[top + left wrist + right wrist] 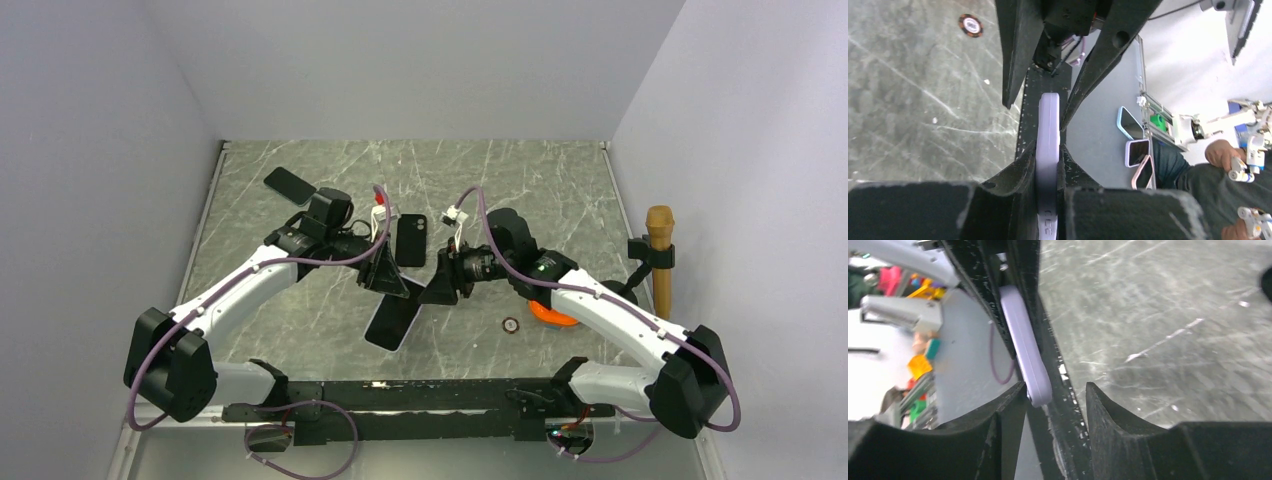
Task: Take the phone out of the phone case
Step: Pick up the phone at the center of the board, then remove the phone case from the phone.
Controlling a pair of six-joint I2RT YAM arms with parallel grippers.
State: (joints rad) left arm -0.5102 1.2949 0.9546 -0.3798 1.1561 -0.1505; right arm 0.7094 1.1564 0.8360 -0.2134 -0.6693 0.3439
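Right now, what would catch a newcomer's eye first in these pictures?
A dark-screened phone held up mid-table draws the eye first. Edge-on in the wrist views, its lavender phone case is pinched by the left tool, while the right tool stands open around its far end. Another black phone lies flat just beyond.

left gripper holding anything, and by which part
Yes: the left gripper is shut on the lavender phone case, clamped across its two flat faces.
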